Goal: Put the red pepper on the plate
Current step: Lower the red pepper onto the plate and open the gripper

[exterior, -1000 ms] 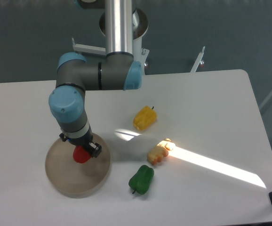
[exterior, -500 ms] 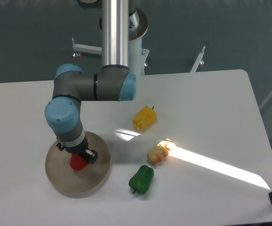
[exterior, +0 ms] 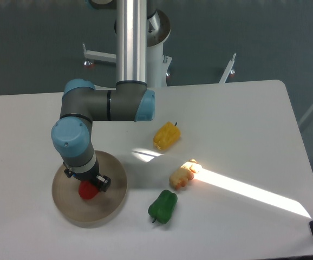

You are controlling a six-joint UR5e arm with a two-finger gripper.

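Your claw [exterior: 89,187] was closed on the small glossy red pepper [exterior: 86,190], and it held the pepper low over the round flat beige plate [exterior: 110,201]; whether the pepper touched the plate, you could not tell. To the right of the claw, on the white table [exterior: 243,124], lay a green pepper [exterior: 163,206], a yellow pepper [exterior: 167,136] and a pale yellow piece [exterior: 181,175].
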